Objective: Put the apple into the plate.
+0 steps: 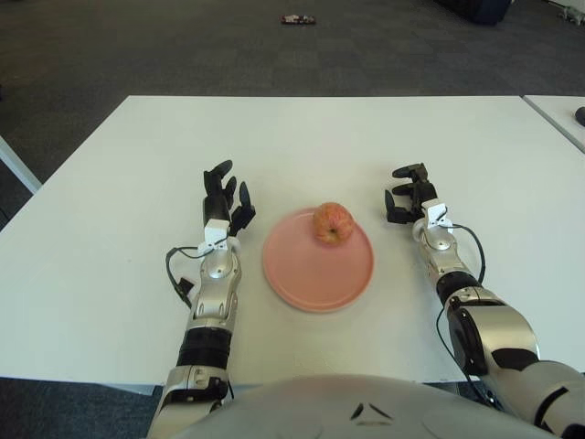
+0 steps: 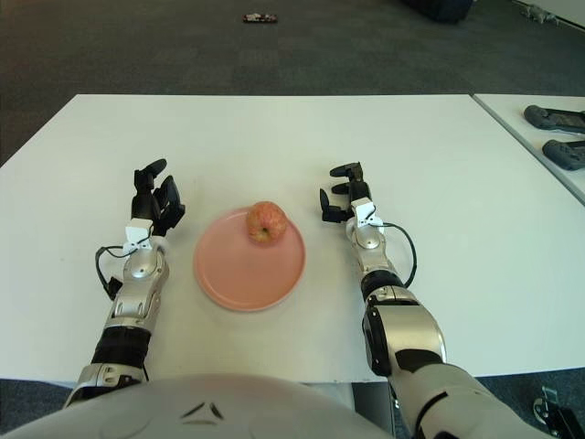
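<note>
A white table (image 1: 302, 137) stands on dark grey carpet (image 1: 183, 46), a second table (image 2: 548, 137) alongside.

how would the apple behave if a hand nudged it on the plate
The apple looks round and smooth, so it would probably roll rather than slide. It sits near the far rim of the shallow pink plate, so a push away could likely tip it onto the table.

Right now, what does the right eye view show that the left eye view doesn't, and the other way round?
Only the right eye view shows two dark handheld controllers on the neighbouring table at the far right. The left eye view catches just one dark edge there and alone shows a pale bar at the far left edge, beside the table. Both show the apple sitting on the pink plate, the left robot hand open beside the plate, the right robot hand open on its other side, and a small object on the carpet.
</note>
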You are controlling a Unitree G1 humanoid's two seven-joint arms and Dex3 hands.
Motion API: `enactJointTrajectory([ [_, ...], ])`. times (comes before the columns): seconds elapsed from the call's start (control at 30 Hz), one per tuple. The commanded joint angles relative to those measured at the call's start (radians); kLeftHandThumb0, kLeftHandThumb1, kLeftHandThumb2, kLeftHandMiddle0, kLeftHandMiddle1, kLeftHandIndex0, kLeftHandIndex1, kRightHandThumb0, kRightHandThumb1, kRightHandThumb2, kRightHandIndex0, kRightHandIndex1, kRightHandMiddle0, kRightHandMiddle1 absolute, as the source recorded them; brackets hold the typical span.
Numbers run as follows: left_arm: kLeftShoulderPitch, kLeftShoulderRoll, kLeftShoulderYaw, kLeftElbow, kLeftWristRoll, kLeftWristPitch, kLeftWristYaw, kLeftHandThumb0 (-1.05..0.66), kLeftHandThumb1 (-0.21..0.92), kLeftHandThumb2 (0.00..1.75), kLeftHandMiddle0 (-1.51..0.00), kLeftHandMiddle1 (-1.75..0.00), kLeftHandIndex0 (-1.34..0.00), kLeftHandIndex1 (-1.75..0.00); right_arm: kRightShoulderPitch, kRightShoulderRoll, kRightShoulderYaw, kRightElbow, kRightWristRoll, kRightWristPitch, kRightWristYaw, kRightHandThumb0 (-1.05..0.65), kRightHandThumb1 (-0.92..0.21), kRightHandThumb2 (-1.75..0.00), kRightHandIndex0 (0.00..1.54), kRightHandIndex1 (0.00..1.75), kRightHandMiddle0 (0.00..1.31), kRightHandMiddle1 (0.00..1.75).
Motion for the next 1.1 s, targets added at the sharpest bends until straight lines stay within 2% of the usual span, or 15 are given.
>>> enactJointTrajectory([
  [0.0, -0.004, 0.010, 0.000, -0.012, 0.001, 0.013, -0.005, -0.70, 0.92, 0.72, -0.44, -0.10, 0.00, -1.01, 0.033, 0.009, -0.001, 0.058, -0.009, 0.039, -0.006, -0.02, -0.23, -1.43, 1.34, 1.75, 1.12, 1.75],
  [0.5, -0.006, 0.014, -0.002, -0.018, 0.004, 0.024, -0.009, -0.68, 0.92, 0.75, -0.43, -0.09, 0.00, -0.95, 0.035, 0.007, -0.028, 0.051, 0.014, -0.001, 0.023, -0.01, -0.21, -1.44, 1.34, 1.75, 1.13, 1.75],
  [1.07, -0.003, 0.010, -0.002, -0.030, 0.005, 0.038, -0.005, -0.69, 0.92, 0.74, -0.43, -0.10, 0.00, -0.99, 0.040, 0.008, -0.041, 0.037, 0.020, -0.005, 0.034, -0.01, -0.22, -1.43, 1.34, 1.75, 1.13, 1.75],
])
